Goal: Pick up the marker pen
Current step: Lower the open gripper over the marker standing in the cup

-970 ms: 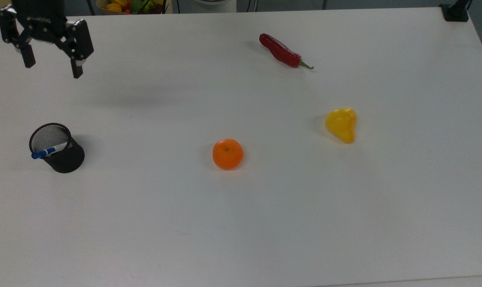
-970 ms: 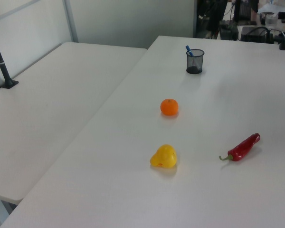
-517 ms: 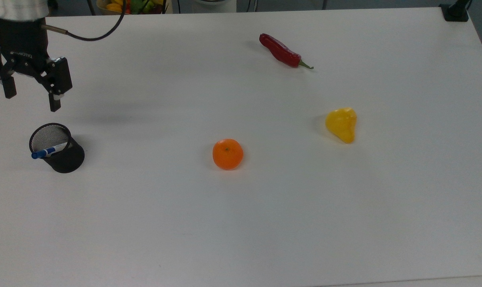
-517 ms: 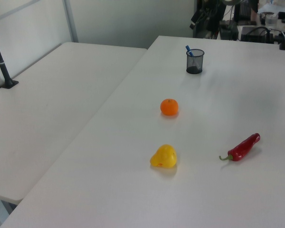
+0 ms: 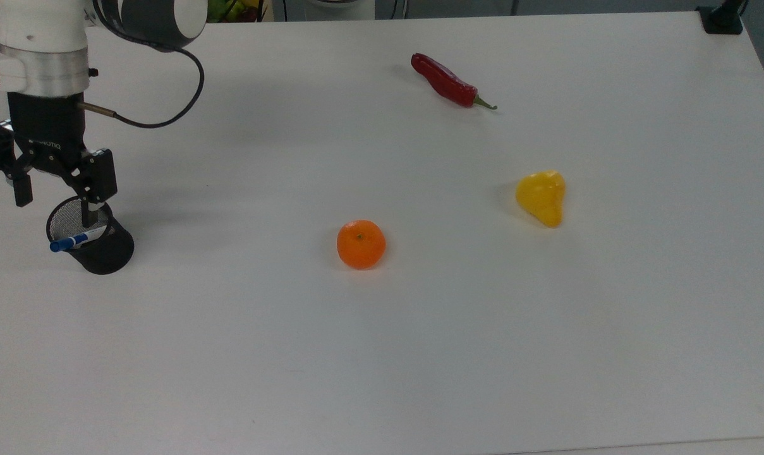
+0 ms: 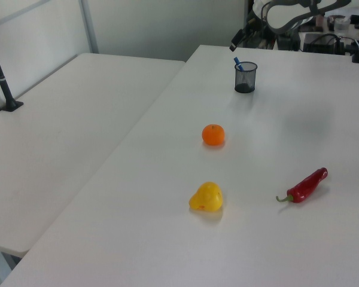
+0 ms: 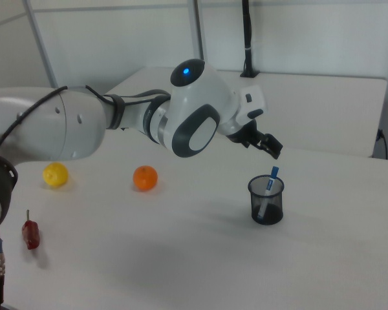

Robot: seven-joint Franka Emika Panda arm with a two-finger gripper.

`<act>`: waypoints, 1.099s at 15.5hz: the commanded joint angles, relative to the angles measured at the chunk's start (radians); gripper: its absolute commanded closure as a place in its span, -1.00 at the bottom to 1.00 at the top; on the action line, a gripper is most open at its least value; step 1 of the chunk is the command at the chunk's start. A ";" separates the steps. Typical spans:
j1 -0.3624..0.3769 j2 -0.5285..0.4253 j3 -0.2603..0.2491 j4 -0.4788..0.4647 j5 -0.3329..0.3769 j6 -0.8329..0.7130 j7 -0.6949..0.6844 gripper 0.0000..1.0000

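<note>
The marker pen (image 5: 76,240), white with a blue cap, leans inside a black mesh cup (image 5: 103,249) near the top view's left edge. Its blue cap pokes over the cup's rim. My gripper (image 5: 56,209) hangs open just above the cup, one finger over the cup's mouth and the other past its rim toward the top view's left. Nothing is between the fingers. In the right view the gripper (image 7: 270,148) is just above the marker pen (image 7: 270,181) and the cup (image 7: 266,201). The left view has the cup (image 6: 245,78) far back on the table.
An orange (image 5: 361,244) lies mid-table, a yellow fruit (image 5: 541,197) to the top view's right of it, and a red chili (image 5: 448,81) farther back. A black cable (image 5: 167,114) loops off the wrist. A black clamp (image 5: 723,18) sits at the table's far right corner.
The gripper has travelled from the top view's upper left corner down toward the cup, and now hangs over its mouth, still open. The marker pen and the fruit have not moved.
</note>
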 commanded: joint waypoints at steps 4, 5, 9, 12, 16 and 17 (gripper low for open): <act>0.014 0.070 -0.025 0.013 -0.035 0.099 0.027 -0.62; 0.012 0.076 -0.025 0.013 -0.035 0.110 0.027 -0.57; 0.012 0.097 -0.039 0.014 -0.061 0.118 0.027 -0.44; 0.011 0.105 -0.042 0.014 -0.070 0.119 0.021 -0.36; 0.009 0.110 -0.039 0.014 -0.104 0.119 0.024 0.02; 0.009 0.110 -0.039 0.014 -0.104 0.119 0.024 0.11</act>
